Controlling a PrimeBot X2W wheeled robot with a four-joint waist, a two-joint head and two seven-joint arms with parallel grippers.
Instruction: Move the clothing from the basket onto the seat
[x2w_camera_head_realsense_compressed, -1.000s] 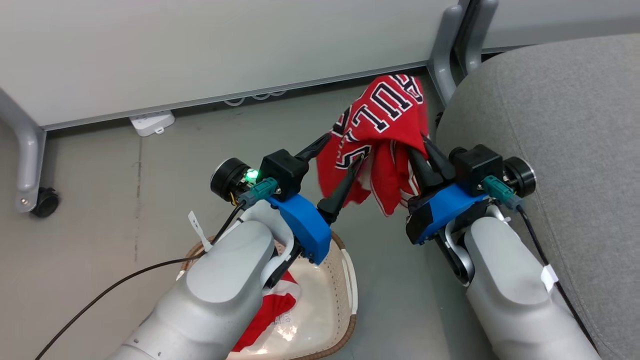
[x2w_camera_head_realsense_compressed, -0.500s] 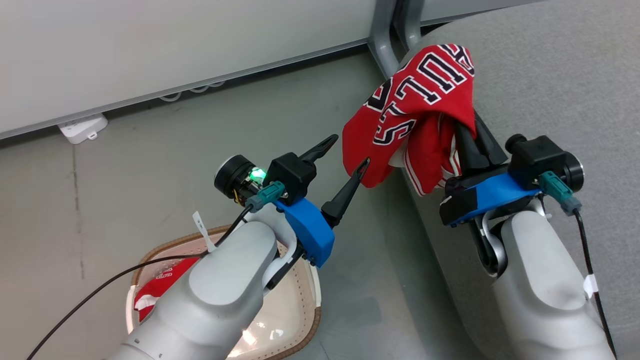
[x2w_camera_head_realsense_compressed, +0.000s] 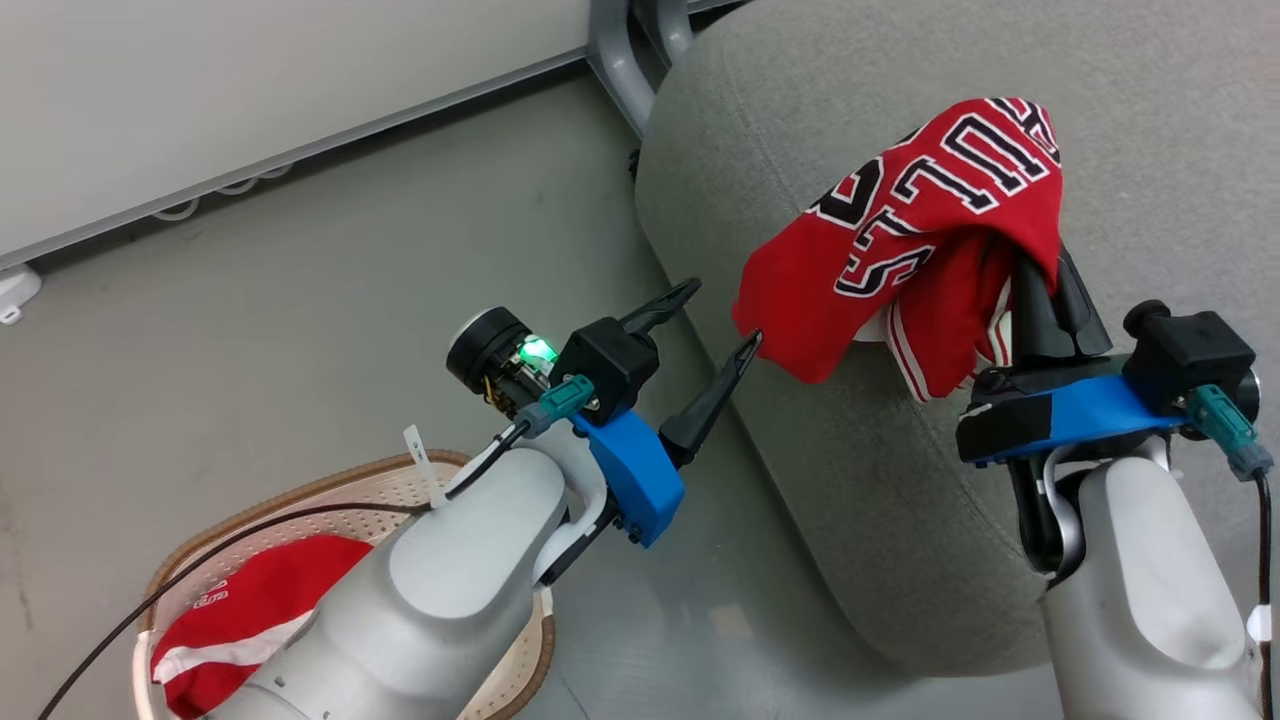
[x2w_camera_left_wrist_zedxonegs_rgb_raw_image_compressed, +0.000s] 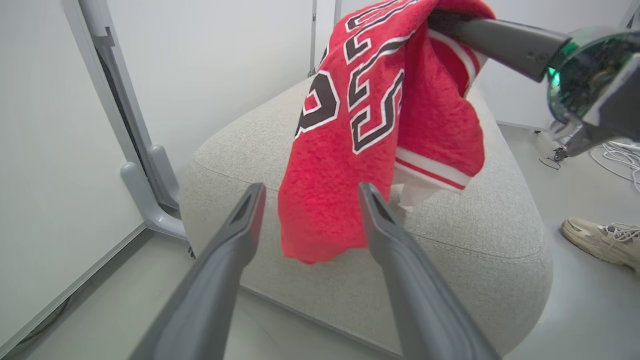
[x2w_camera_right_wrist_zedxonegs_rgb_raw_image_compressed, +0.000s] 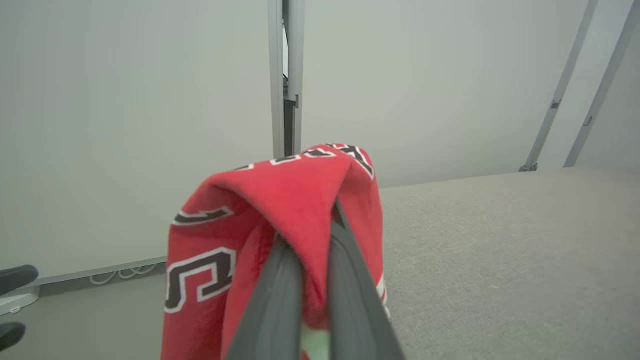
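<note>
Room: grey floor (x2w_camera_head_realsense_compressed: 350, 250) below a pale wall (x2w_camera_head_realsense_compressed: 250, 80); the seat (x2w_camera_head_realsense_compressed: 800, 130) stands to the right in the head view.
Right end effector (x2w_camera_head_realsense_compressed: 1045, 290): clamped on a top fold of the jersey (x2w_camera_head_realsense_compressed: 920, 220), with its fingers pressed together and cloth between them.
Left end effector (x2w_camera_head_realsense_compressed: 722, 316): fingers apart, holding nothing, with one tip just beside the jersey's lower corner.
Jersey position: held up over the seat's near edge, draping down in folds; I cannot tell whether its hem touches the seat.
Striped garment (x2w_camera_head_realsense_compressed: 250, 600): red with a white stripe, lying in the basket (x2w_camera_head_realsense_compressed: 330, 484) on the floor, partly behind the left forearm.
Handling: likely light, soft and limp. It should sag and swing from a single pinch, is unlikely to slip, and has nothing to break.
Hold: a bunched fold should grip better than a single layer; the loose lower corner suits a second hold for spreading.
Stage: the jersey looks ready to set down further onto the seat, and one piece remains in the basket.
Risk: if released at the edge, the jersey could slide to the floor.
</note>
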